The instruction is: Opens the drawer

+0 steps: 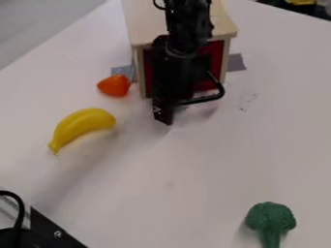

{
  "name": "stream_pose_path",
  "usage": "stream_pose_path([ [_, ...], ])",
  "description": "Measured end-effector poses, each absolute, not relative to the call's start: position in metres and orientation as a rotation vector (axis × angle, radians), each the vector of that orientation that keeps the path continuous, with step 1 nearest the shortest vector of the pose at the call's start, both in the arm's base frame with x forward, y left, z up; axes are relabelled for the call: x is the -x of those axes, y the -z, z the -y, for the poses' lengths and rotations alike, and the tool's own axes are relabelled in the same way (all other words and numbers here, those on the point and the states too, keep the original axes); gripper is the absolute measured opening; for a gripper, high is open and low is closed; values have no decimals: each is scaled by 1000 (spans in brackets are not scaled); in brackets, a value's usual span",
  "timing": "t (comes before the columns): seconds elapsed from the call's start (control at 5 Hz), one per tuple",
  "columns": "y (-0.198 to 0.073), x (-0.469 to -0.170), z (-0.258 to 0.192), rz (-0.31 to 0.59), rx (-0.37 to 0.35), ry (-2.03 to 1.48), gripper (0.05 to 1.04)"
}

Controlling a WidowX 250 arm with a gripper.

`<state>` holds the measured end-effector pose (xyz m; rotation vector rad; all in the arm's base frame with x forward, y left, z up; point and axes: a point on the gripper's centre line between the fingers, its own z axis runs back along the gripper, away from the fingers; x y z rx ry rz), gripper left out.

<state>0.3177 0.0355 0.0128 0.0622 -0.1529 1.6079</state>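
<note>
The drawer (pixel 205 86) is seen in the front of a small wooden cabinet (pixel 146 31) at the top of the worktop (pixel 188 179); its red front is partly covered from view by the black arm (pixel 186 22). Whether it is flush or slightly out cannot be told. The gripper (pixel 163 116) is held pointing down in front of the drawer, by the left end of the curved black handle (pixel 221 92) as pictured. Whether the handle is touched cannot be made out, nor can it be told whether the gripper is wide or narrow. Grey patches are seen on the worktop at both sides of the cabinet. Near its left side in the view, a small orange toy (pixel 114 85) is placed, and a yellow toy banana (pixel 82 127) is laid nearer the camera. A green toy broccoli (pixel 271 220) is set well apart, at the lower right. In the lower left corner, a black object (pixel 55 231) and a black cable (pixel 21 206) are partly cut off by the view's edge.
</note>
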Motion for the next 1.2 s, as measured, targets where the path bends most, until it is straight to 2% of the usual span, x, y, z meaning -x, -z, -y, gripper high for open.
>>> stream_pose_path([
  [0.2, -12, -318, -35, 167, -64, -1603, 967],
  [0.6, -3, -310, -31, 131, -79, -1624, 490],
  [1.2, -15, -295, -21, 102, -25, -1644, 419],
])
